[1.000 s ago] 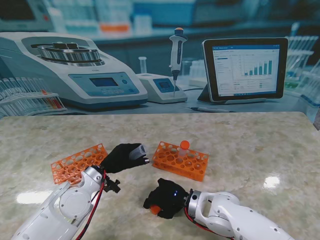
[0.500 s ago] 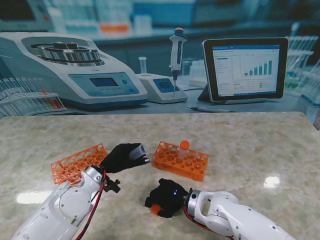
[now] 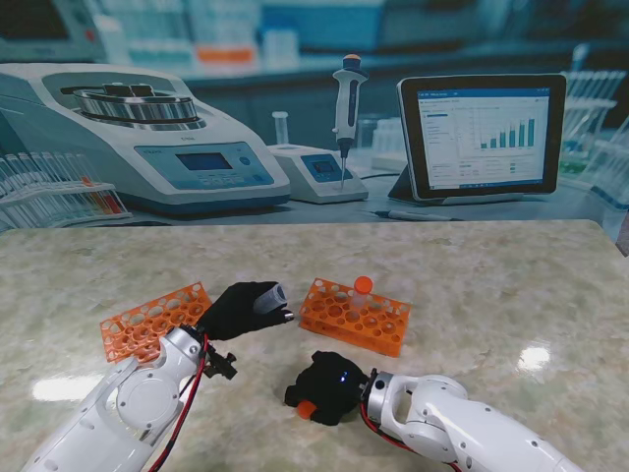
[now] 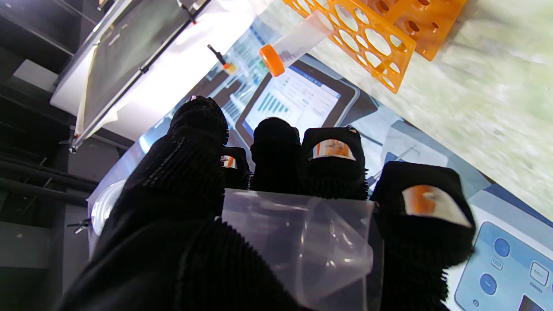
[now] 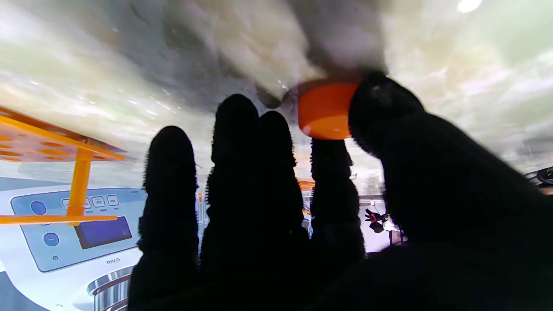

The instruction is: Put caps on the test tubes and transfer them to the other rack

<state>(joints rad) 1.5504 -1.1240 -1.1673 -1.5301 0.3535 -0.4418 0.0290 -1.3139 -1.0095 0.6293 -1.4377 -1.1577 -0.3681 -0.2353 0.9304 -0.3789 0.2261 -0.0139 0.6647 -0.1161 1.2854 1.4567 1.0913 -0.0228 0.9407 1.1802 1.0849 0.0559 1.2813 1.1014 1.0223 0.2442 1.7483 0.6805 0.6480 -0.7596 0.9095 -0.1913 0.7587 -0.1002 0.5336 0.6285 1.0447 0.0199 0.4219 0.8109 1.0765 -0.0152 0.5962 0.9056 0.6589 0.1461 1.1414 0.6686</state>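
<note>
My left hand (image 3: 241,308) is shut on a clear uncapped test tube (image 3: 271,297), held between the two racks; the tube (image 4: 302,242) lies across the black fingers (image 4: 332,168). My right hand (image 3: 324,386) is low over the table nearer to me, with an orange cap (image 3: 307,409) pinched between thumb and forefinger; the cap (image 5: 324,110) touches the marble. A capped tube (image 3: 362,293) stands in the right orange rack (image 3: 354,317), seen also as tube (image 4: 293,43) in rack (image 4: 367,39). The left orange rack (image 3: 147,320) holds no tubes that I can see.
Behind the marble table (image 3: 491,285) a backdrop shows a centrifuge (image 3: 138,138), a pipette (image 3: 346,108) and a tablet (image 3: 482,133). The table's far edge runs just beyond the racks.
My right hand has shifted slightly, and the orange cap under it sits a little nearer to the fingertips. The left hand and its tube have not moved.
</note>
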